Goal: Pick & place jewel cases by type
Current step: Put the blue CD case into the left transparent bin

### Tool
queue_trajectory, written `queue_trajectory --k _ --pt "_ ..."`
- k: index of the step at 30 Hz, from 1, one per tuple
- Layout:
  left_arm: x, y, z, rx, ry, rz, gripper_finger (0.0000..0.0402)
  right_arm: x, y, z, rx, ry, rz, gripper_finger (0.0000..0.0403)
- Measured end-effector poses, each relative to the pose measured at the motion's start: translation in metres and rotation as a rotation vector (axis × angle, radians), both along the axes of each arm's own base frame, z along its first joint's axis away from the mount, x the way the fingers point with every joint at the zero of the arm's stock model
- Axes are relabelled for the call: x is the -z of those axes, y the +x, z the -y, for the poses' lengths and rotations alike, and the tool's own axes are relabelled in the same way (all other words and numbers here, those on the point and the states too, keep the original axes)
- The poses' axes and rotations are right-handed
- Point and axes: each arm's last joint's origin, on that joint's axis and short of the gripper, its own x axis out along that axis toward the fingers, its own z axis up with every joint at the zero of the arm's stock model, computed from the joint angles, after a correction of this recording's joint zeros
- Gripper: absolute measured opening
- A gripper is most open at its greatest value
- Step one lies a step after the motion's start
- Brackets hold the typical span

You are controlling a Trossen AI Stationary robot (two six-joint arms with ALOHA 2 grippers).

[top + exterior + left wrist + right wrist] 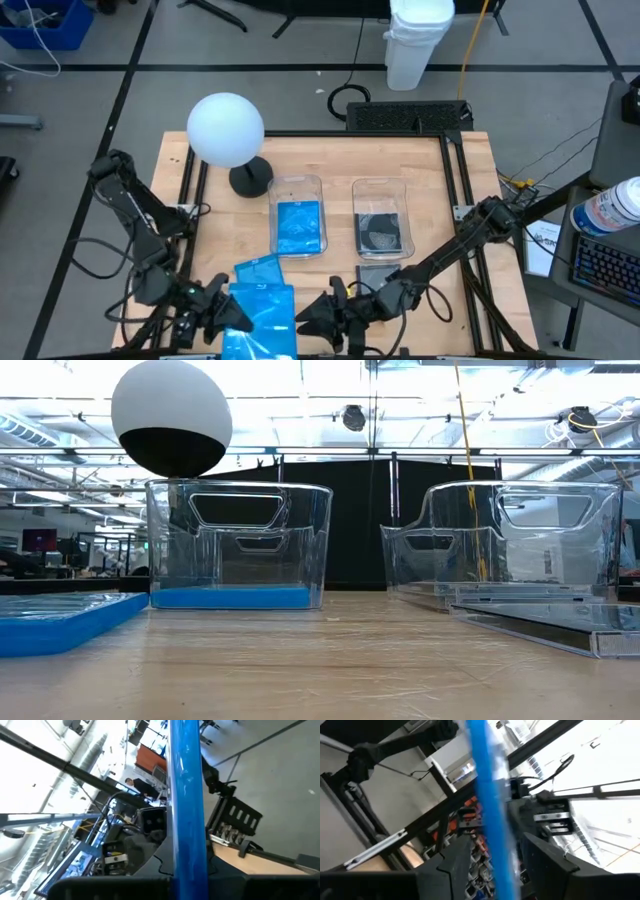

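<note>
High view: at the near edge of the table we see the left gripper (222, 318) clamped tight on the edge of a translucent blue jewel case (262, 318), which it holds up off the wood. The right gripper (318, 316) sits just on the case's other side, its fingers spread wider than the case's thin edge that runs between them in the right wrist view. Just beyond the held case lies a second blue case (256, 270). Farther from both grippers stand two clear bins, the blue-filled bin (296, 215) and the dark-filled bin (381, 217). A dark case (374, 275) lies beside the right arm.
</note>
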Motion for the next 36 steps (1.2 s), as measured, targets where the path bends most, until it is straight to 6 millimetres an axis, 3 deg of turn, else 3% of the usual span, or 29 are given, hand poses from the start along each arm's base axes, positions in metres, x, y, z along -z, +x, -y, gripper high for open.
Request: queue_trajectory --k 12,21,31,36 --pt "-0.001 0.017 -0.013 0.025 -0.034 -0.007 0.0014 -0.003 0.003 0.005 -0.048 0.053 0.017 0.0145" --pt "0.008 0.025 -0.008 0.001 -0.015 -0.024 0.0012 -0.004 0.002 0.005 -0.049 0.056 0.030 0.0024" --pt "0.010 0.021 -0.005 -0.045 -0.028 -0.042 0.0032 -0.001 0.003 0.006 0.008 0.076 -0.005 0.0035" --pt "0.012 0.009 0.003 -0.156 -0.042 -0.065 0.0069 0.000 0.003 0.006 0.059 0.064 -0.013 0.0026"
